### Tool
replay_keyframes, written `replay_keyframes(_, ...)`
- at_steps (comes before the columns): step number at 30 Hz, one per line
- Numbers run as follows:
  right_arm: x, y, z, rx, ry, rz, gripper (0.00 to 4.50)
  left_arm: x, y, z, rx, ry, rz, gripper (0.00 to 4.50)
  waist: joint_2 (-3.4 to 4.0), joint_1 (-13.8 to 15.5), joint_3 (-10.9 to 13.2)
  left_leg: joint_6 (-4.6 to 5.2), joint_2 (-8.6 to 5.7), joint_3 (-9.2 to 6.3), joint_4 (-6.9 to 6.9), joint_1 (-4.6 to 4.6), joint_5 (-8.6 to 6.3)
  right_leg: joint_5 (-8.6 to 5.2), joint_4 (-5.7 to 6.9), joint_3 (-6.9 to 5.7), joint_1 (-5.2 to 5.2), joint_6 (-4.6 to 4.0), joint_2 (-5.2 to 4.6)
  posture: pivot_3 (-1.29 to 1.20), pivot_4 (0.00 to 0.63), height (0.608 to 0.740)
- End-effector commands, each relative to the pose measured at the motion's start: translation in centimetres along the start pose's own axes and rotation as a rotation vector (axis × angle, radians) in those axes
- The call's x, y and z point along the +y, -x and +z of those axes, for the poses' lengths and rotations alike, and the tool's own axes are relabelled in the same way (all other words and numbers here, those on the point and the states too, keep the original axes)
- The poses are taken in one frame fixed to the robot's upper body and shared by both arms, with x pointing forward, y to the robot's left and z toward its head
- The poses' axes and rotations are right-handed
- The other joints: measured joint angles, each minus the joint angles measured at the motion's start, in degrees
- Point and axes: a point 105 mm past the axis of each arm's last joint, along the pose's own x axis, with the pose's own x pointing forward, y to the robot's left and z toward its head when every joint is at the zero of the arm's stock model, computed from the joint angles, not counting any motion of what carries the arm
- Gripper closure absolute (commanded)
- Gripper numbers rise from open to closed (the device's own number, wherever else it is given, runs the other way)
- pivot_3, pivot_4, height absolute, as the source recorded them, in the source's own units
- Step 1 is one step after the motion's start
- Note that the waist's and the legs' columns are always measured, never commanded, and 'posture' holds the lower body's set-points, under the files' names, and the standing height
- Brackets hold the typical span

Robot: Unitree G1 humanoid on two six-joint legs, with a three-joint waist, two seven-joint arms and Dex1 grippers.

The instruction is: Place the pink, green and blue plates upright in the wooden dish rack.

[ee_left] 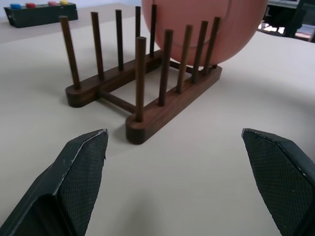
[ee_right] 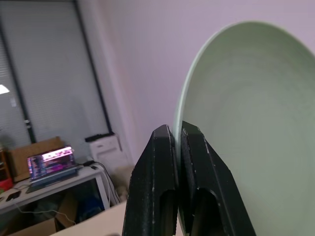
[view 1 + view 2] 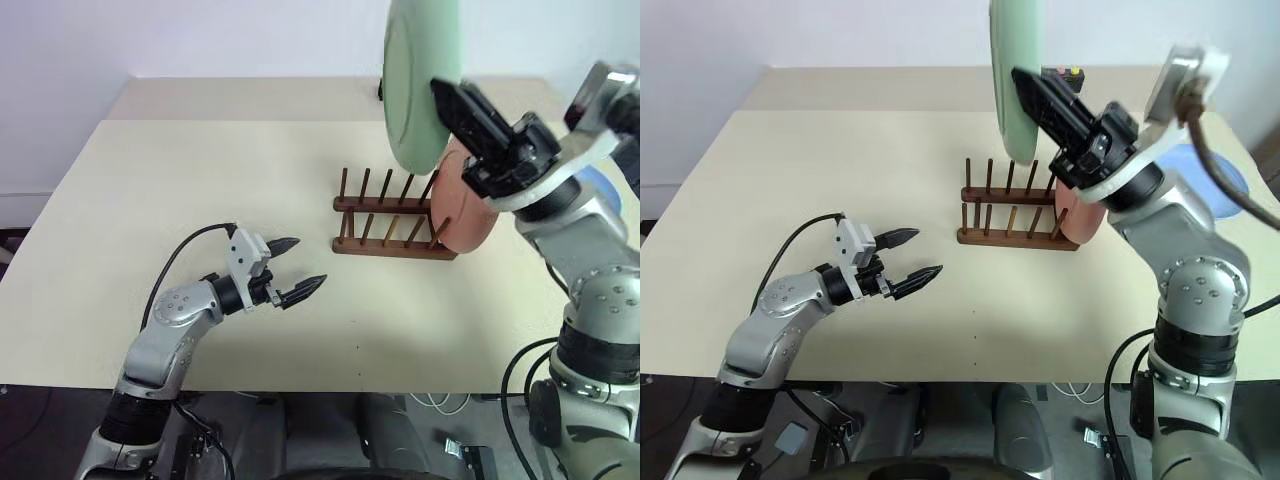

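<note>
Right eye view: right pincer (image 3: 1035,92) pinches the rim of the green plate (image 3: 1014,70), held on edge above the wooden dish rack (image 3: 1012,212). Best to keep it vertical, line its edge up with a free peg gap beside the pink plate (image 3: 1080,218), lower slowly, release only once seated. Green plate is pale mint, matte, shallow rim. Left pincer (image 3: 300,268) is spread wide and empty, over the table (image 3: 150,200) near the rack. Blue plate (image 3: 1210,175) lies flat behind the right arm.

The green plate (image 3: 420,80) pinched in the right gripper (image 3: 447,97) runs off the picture's top edge. Below that gripper, the pink plate (image 3: 465,215) is partly hidden by the arm, as is the blue plate (image 3: 1200,170) behind it.
</note>
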Motion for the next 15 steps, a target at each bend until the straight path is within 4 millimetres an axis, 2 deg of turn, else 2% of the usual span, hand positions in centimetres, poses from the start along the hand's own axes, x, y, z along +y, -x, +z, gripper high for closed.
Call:
replay_keyframes(1, -0.5, 0.6, 0.9, -0.056, -0.03, -0.036, 4.44, 0.0, 0.4, 0.9, -0.03, -0.034, -0.001, 0.0, 0.0, 0.0, 0.0, 0.0, 0.0, 0.0, 0.0, 0.0, 0.0, 0.0, 0.01, 0.0, 0.0, 0.0, 0.0, 0.0, 0.15, 0.73)
replay_keyframes(5, -1.1, 1.2, 0.1, -0.05, -0.092, -0.078, 4.44, 0.0, 0.3, 0.9, -0.03, -0.033, -0.003, 0.0, 0.0, 0.0, 0.0, 0.0, 0.0, 0.0, -0.01, 0.0, 0.0, 0.0, 0.0, 0.0, 0.0, 0.0, 0.0, 0.0, 0.15, 0.73)
replay_keyframes(9, -1.9, 1.8, -1.5, 0.0, -0.118, -0.133, 4.44, 0.0, 0.3, 0.8, -0.026, -0.036, -0.006, 0.0, 0.0, 0.0, 0.0, 0.0, 0.0, 0.0, -0.01, 0.0, 0.0, 0.0, 0.0, 0.0, 0.0, 0.0, 0.01, 0.0, 0.15, 0.73)
replay_keyframes(15, -2.1, 2.1, -2.1, 0.002, -0.152, -0.152, 4.44, 0.1, 0.2, 0.8, -0.023, -0.038, -0.008, 0.0, 0.0, -0.1, 0.0, 0.0, 0.0, 0.0, -0.01, 0.0, 0.0, -0.01, 0.0, 0.0, -0.01, -0.02, 0.01, 0.0, 0.15, 0.73)
